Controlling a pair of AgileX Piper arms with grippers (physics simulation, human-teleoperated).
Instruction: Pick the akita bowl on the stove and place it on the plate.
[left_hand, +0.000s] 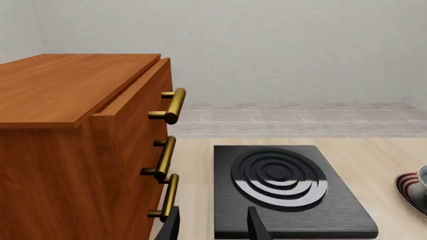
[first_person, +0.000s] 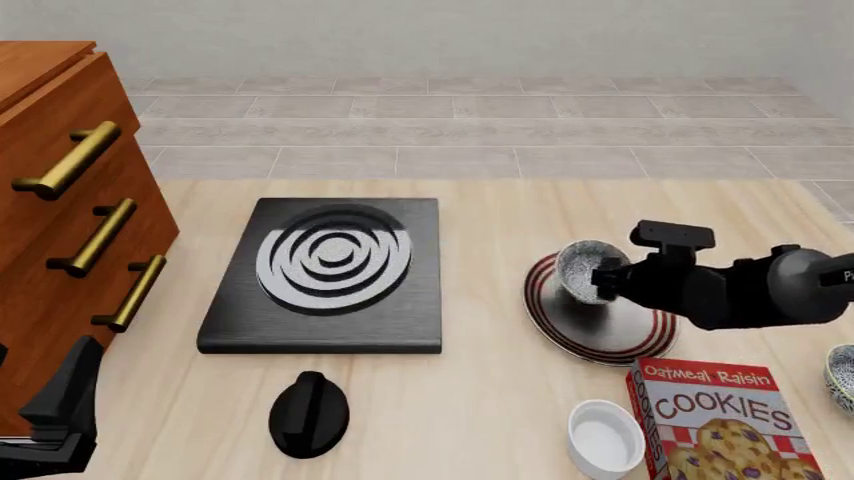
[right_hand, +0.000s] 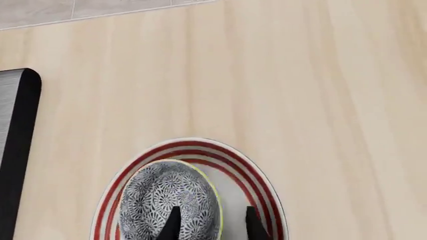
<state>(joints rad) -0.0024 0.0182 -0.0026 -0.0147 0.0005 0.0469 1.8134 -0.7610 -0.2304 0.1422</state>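
The table (first_person: 507, 420) was pale wood, with a tiled floor beyond its far edge. The wooden drawer cabinet (first_person: 54, 200) stood at the 9 o'clock edge of the front view, three brass handles (first_person: 91, 237) facing the table.

The stove (first_person: 327, 275) lay flat just beside the cabinet, left of table centre. Its ring burner was bare. The round black knob (first_person: 308, 413) sat at 6 o'clock from the stove, apart from it.

The plate (first_person: 587, 330) lay at 3 o'clock from the stove, well apart from it. The cookies box (first_person: 714, 420) lay at 5 o'clock from the plate, its top edge near the plate's rim. The plain white bowl (first_person: 605, 438) sat just beside the box, at 6 o'clock from the plate.

The akita bowl (first_person: 585, 270) was tilted on its side over the plate's 11 o'clock part, its opening turned toward the stove. Contact with the plate could not be judged.

The right gripper (right_hand: 210, 222) had its two fingers on either side of the bowl's rim wall, spread open. The left gripper (left_hand: 213, 227) hovered low at the near left corner, fingers spread with nothing between them.
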